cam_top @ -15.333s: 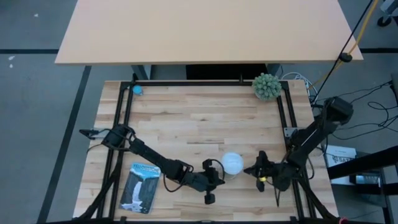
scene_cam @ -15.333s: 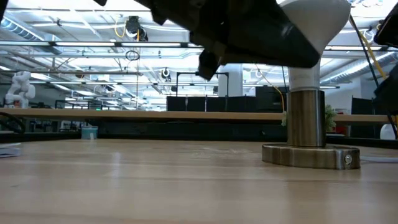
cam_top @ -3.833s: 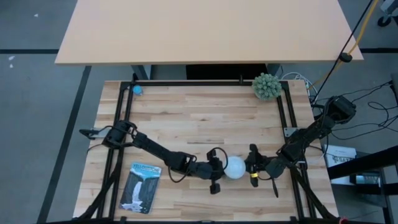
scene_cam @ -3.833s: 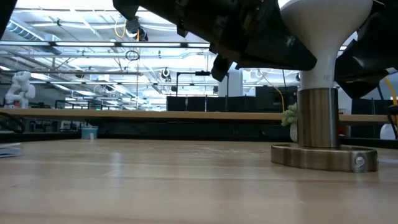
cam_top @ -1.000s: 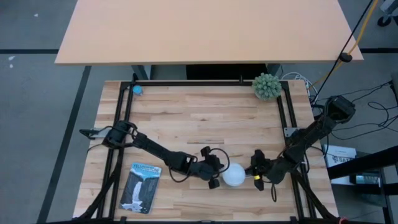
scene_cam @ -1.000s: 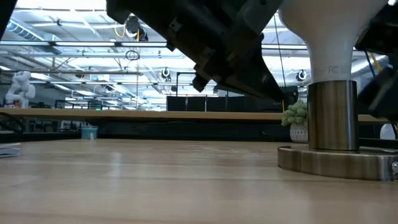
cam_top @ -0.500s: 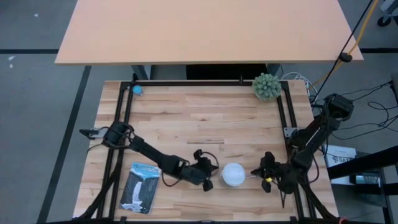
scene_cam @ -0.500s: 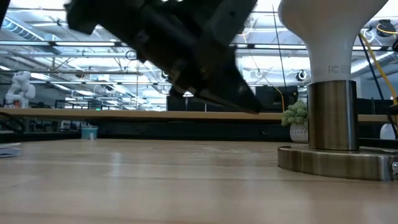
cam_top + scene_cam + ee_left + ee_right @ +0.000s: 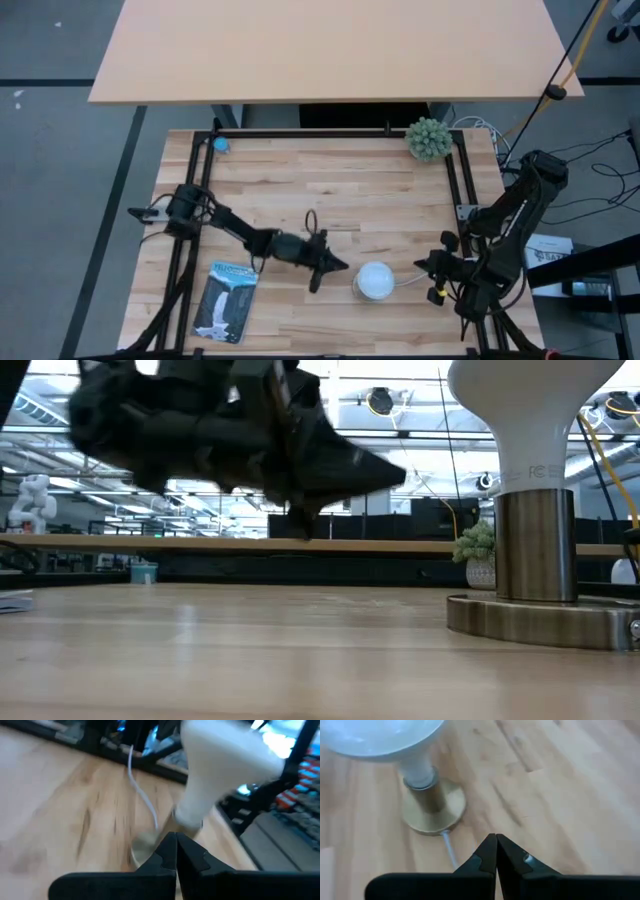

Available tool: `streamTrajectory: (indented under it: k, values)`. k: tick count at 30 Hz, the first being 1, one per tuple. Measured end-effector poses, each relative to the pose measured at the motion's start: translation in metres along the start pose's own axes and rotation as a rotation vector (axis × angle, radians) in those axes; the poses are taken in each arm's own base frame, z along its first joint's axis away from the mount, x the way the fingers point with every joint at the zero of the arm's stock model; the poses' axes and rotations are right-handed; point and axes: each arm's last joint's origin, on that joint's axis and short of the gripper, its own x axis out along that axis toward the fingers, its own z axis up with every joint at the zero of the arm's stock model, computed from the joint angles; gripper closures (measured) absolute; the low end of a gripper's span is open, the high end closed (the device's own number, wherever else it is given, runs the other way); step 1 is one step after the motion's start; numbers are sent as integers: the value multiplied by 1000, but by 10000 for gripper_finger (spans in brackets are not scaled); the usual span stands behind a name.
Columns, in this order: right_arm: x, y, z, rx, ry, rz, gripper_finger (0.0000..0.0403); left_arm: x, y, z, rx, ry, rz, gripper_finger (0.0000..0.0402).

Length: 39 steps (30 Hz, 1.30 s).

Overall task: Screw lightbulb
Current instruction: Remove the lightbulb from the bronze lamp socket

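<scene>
- While both arms hang clear of it, the bulb (image 9: 375, 280) stands upright in its brass socket (image 9: 432, 810) near the table's (image 9: 330, 190) front edge.
- Left gripper (image 9: 338, 265): fingers pressed together, holding nothing, just left of the bulb.
- Right gripper (image 9: 422, 264): fingers together, empty, to the bulb's right.
- White cord (image 9: 449, 847) runs from the socket.

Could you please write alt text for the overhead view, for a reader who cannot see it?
A white bulb stands upright in its socket base on a wooden table, untouched. The left gripper sits just left of it and the right gripper to its right, both with jaws shut. A small plant and a printed packet lie elsewhere.
</scene>
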Motion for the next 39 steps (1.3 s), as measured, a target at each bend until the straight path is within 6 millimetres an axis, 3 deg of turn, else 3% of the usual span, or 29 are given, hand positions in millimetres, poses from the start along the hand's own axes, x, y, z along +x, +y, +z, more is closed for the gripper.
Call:
streamTrajectory:
  k: [4,8,12,15,28,39]
  values:
    - [-2,-3,6,-10,4,-39,403,-5,22,30,44,-15,-28,401]
    - [-1,-3,8,10,3,-46,403,-23,38,68,172,-9,107,401]
    - [1,-4,9,34,-4,-50,403,-49,39,100,268,32,252,401]
    - [3,-3,12,49,-8,-51,403,-61,29,111,282,43,255,401]
    - [18,13,11,86,-107,-53,403,-59,-46,77,345,78,235,401]
    - [48,41,-13,105,-2,-36,403,-54,-56,61,240,128,147,401]
